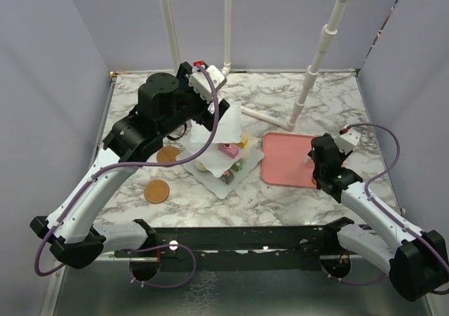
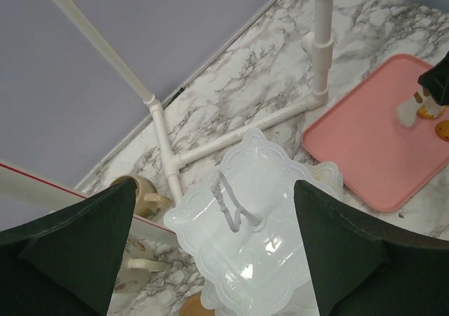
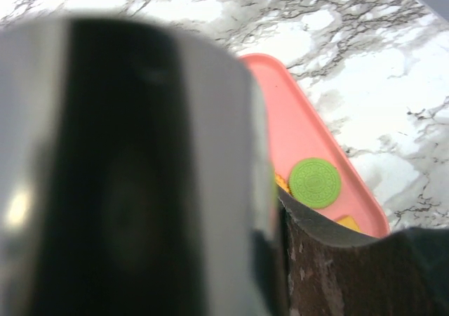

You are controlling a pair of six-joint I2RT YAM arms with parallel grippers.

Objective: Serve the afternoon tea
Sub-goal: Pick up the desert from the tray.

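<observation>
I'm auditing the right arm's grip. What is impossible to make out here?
- Right wrist view: a blurred silver-and-black object fills the left side, hiding most of the pink tray; whether the right gripper holds anything is unclear.
- Top view: the left arm covers the beige mug.
- Left wrist view: the items under the right gripper are too small to identify.
</observation>
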